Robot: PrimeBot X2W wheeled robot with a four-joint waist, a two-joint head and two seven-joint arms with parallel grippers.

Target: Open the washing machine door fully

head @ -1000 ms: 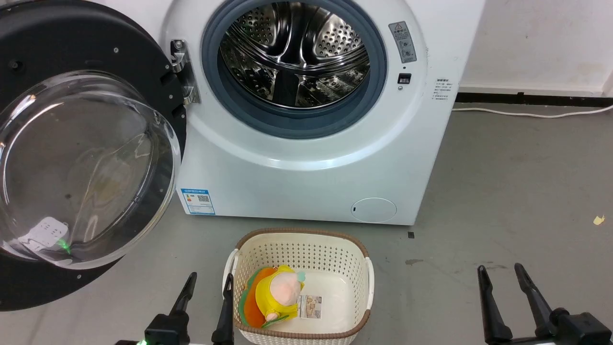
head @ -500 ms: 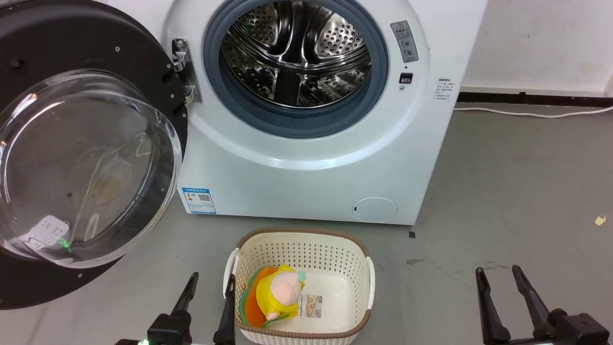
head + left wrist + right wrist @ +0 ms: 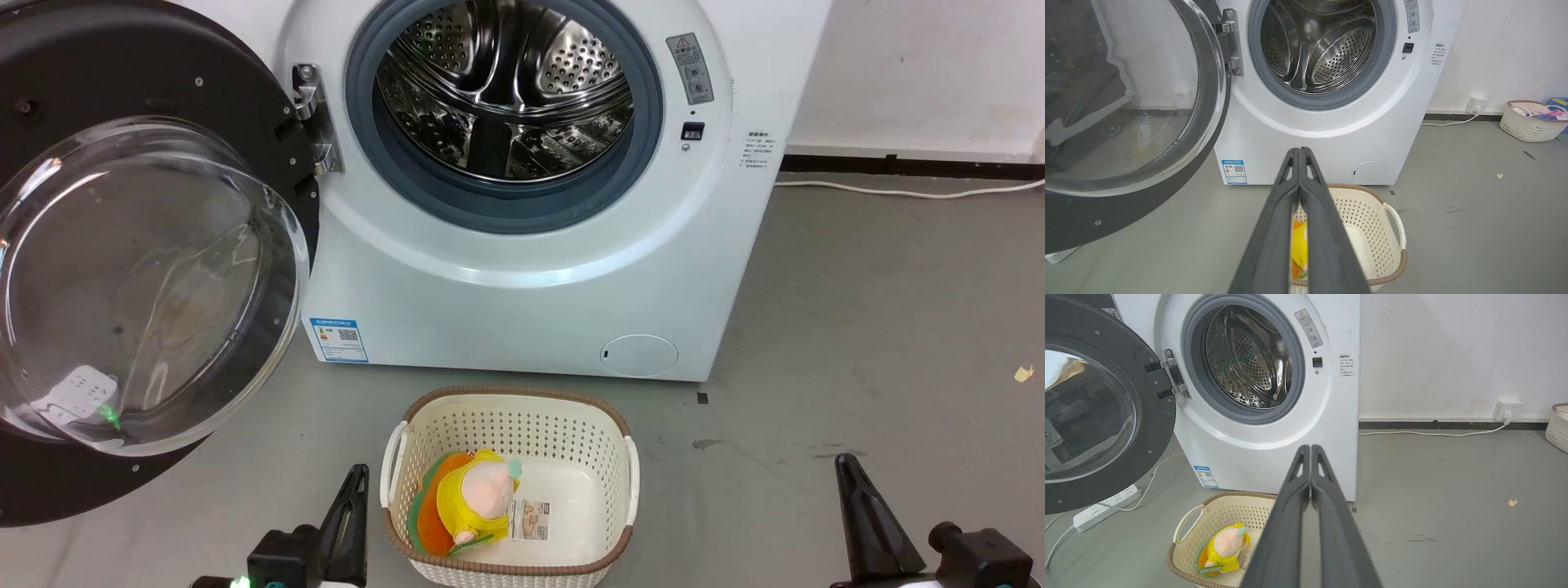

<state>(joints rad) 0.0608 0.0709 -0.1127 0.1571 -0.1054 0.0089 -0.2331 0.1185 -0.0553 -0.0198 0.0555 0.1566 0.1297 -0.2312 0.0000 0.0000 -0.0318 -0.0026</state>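
Leftmost, the washing machine door (image 3: 147, 269) stands swung out on its metal hinge (image 3: 314, 122), with its black ring and clear glass bowl facing the head camera, well off the drum opening. Lower left, the left gripper (image 3: 354, 482) hangs above the floor just beside the basket (image 3: 506, 398), its jaws pressed flat together and holding nothing. A blue-edged sticker (image 3: 337, 340) with a QR code marks the cabinet's lower left corner; its print is too small to read. Centre: the steel drum (image 3: 506, 90), grey-rimmed. The basket holds a yellow plush toy (image 3: 478, 498) and a printed card (image 3: 529, 520), illegible. Right of the opening, a grey warning sticker (image 3: 692, 69) bears a triangle symbol. Far right: the right gripper (image 3: 851, 474), jaws likewise pressed together, empty.
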